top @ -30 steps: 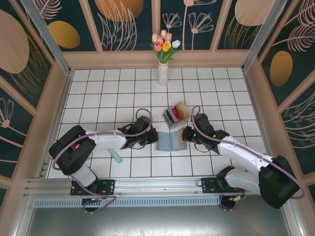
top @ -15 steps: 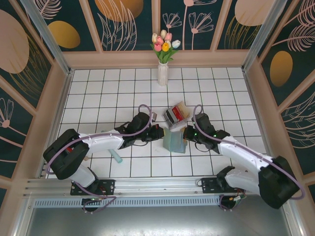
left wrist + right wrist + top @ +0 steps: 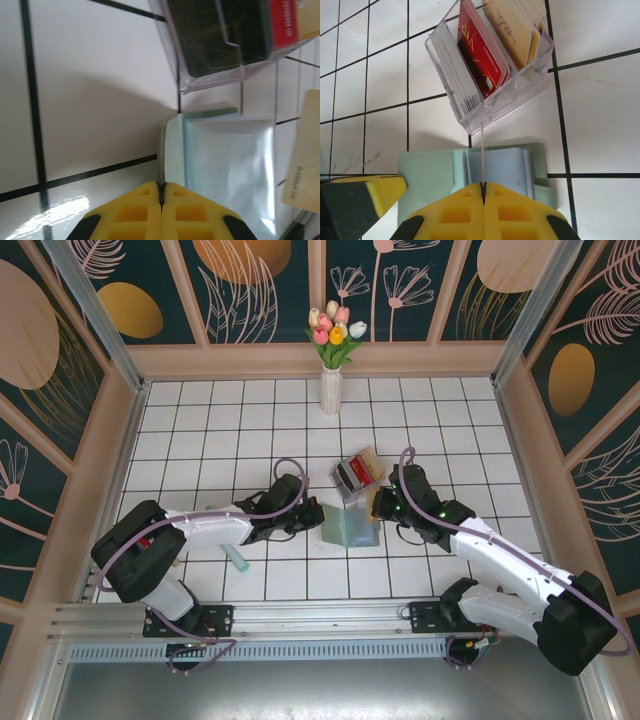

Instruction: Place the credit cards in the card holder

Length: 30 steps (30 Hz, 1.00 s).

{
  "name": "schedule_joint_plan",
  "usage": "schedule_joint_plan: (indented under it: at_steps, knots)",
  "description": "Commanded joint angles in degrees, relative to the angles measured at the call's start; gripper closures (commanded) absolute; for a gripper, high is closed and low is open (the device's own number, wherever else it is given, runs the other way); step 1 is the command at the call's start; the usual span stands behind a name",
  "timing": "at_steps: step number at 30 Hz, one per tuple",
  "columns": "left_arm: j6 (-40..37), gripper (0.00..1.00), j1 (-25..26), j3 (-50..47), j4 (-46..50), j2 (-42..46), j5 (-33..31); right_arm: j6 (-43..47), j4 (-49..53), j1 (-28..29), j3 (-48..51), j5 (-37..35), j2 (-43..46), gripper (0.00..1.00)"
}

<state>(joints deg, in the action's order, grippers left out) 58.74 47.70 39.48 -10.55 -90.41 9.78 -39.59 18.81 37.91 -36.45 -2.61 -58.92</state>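
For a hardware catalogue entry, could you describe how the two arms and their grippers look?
The left arm and right arm have white links between bulky black joint housings, with a lilac cable looping along each. The left gripper and right gripper carry yellow fingers with square recesses, backed by black.

This is a robot test cell dressed up like a room, not a lived-in home. The surface [image 3: 200,430] is a white tiled board with a dark grid. It is boxed in on three sides by wall panels [image 3: 260,280] printed with large leaves and orange discs and framed in pale wood-coloured trim. On the near side of the left tool [image 3: 318,516] and the right tool [image 3: 378,506], a bare aluminium rail [image 3: 300,612] carries the bases of two cabled arms [image 3: 210,525]. Well beyond both tools, a white vase [image 3: 330,390] of tulips [image 3: 335,328] stands by the back panel.
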Motion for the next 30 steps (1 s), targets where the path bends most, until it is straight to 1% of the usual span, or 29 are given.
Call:
schedule_joint_plan:
  at_steps: [1,4,8,11,13,16,21,25,30]
  knots:
    - [-0.3,1.0,0.4,-0.9,2.2,-1.5,-1.9,-0.7,0.9,0.2,-1.6,-0.6,-1.9,1.0]
    - [-0.5,1.0,0.3,-0.7,2.6,-2.6,-2.0,-1.8,0.1,0.4,-0.6,0.5,-4.6,1.0]
    - [-1.0,1.0,0.4,-0.6,3.9,-3.6,-2.9,-2.4,-3.0,0.3,1.9,1.5,-5.0,1.0]
    - [-1.4,1.0,0.3,-0.5,4.1,-4.8,-3.1,-2.5,-4.6,0.3,2.5,4.7,-6.0,1.0]
    - [-1.3,1.0,0.3,-0.6,3.4,-5.0,-2.7,-2.4,-2.2,0.7,1.5,2.7,-6.5,1.0]
    - [-1.5,1.0,0.4,-0.5,3.4,-5.0,-3.0,-1.0,0.1,0.5,0.0,0.9,-4.6,1.0]
    - [-1.5,1.0,0.3,-0.5,3.5,-6.0,-3.1,0.1,1.4,0.3,-1.5,0.6,-2.1,1.0]
    - [-1.4,1.0,0.3,-0.5,3.1,-6.0,-2.9,0.9,2.5,0.2,-1.3,-1.4,-2.6,1.0]
    - [-1.6,1.0,0.3,-0.5,3.3,-5.8,-3.0,1.2,2.4,0.3,-0.8,-1.8,-2.9,1.0]
